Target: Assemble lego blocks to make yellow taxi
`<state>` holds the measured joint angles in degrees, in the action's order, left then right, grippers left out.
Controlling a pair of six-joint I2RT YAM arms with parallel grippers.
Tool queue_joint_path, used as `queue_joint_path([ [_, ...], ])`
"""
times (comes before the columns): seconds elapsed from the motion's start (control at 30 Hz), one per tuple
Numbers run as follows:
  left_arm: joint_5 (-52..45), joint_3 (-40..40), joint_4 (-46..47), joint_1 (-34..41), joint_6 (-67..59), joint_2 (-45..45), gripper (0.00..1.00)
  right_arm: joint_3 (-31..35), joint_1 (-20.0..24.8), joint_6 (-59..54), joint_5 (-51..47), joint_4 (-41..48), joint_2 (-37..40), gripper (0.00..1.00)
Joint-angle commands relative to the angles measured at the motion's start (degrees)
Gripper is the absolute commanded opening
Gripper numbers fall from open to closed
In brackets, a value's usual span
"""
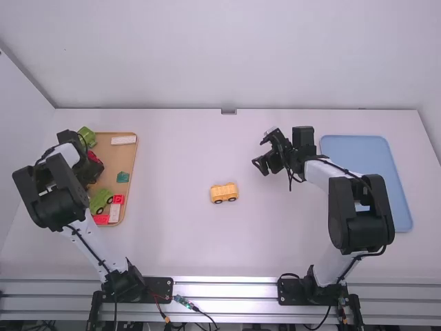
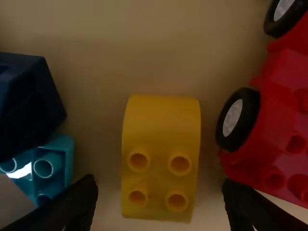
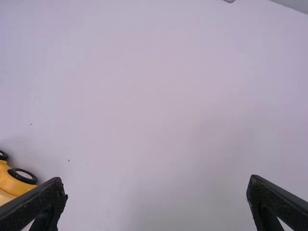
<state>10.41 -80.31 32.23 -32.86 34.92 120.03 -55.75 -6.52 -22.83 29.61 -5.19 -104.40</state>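
Observation:
Over the left side of the wooden tray is my left gripper [image 1: 88,172], low among the blocks. In the left wrist view the left gripper [image 2: 161,199] stands open around a yellow curved block [image 2: 161,159] with studs, its fingers apart from the block's sides. The yellow car base [image 1: 224,193] with black wheels rests on the table's middle. To its upper right, above the table, is my right gripper [image 1: 260,165]. In the right wrist view the right gripper [image 3: 156,190] is open with nothing between its fingers, and part of the yellow car [image 3: 14,183] lies beside its left finger.
The wooden tray [image 1: 129,172] holds green cars [image 1: 100,201], red blocks and a teal block [image 1: 122,177]. A red wheeled block [image 2: 284,125] sits close beside the left gripper's finger, with a dark blue block [image 2: 29,103] opposite. A blue tray [image 1: 393,186] lies at the right.

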Motion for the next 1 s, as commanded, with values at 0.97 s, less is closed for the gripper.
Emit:
queue_joint_path([
  [0.97, 1.3, 4.0, -4.7, 0.2, 0.5, 0.0, 0.41, 0.0, 0.2, 0.1, -0.1, 0.1, 1.6, 0.99],
])
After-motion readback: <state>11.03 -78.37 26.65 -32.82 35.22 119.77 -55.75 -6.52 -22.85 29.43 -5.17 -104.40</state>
